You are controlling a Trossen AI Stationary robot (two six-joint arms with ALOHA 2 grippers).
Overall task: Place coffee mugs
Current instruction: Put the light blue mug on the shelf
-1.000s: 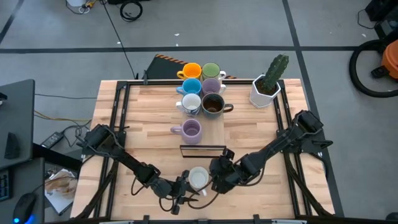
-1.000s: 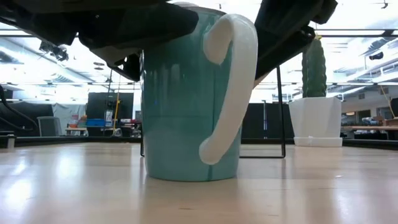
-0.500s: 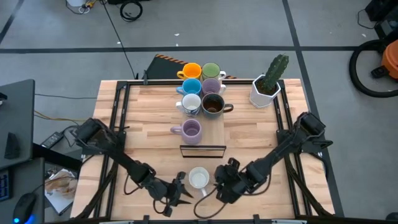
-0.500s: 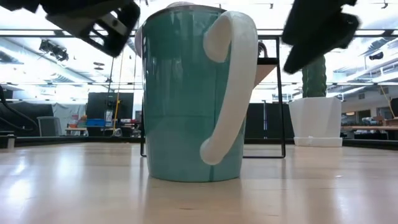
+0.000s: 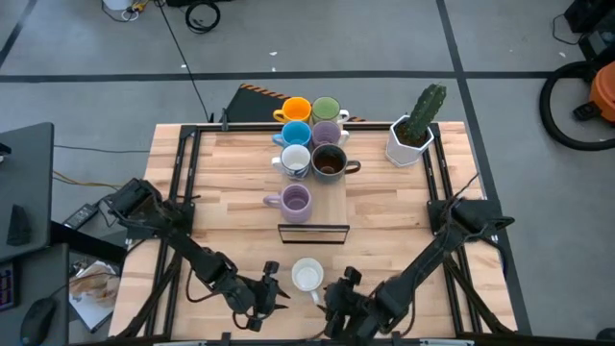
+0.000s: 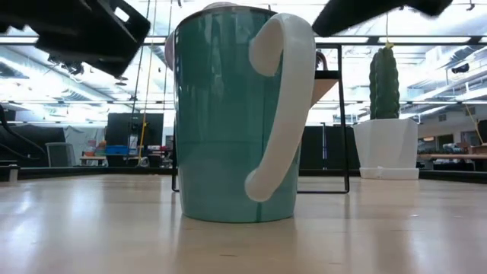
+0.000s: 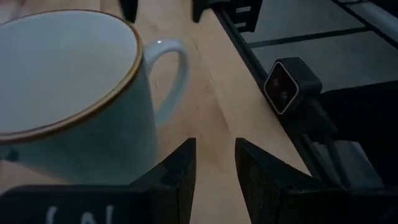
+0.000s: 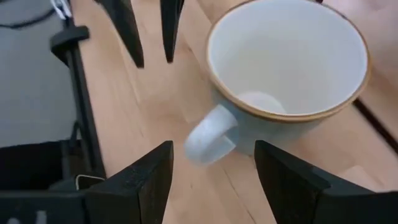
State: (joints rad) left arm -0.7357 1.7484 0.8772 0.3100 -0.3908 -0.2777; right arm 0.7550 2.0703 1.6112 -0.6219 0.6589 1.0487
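Observation:
A teal mug with a white inside and a brown rim stands upright on its base near the table's front edge. It fills the low view, its white handle turned toward the near side. My left gripper is open just to the mug's left, touching nothing; its wrist view shows the mug close beyond the fingers. My right gripper is part open just to the mug's near right. In its wrist view the handle lies beyond the gap between the fingers, clear of them.
Six mugs stand grouped at the far middle: orange, green, blue, purple, white, dark. Another purple mug stands alone, a black wire frame just nearer. A white planter with a cactus stands far right.
Both grippers have drawn back from the teal mug, and both still show at the top of the low view. The left has gone a little toward the table's left edge and the right toward the near edge. The mug stays upright on the table.

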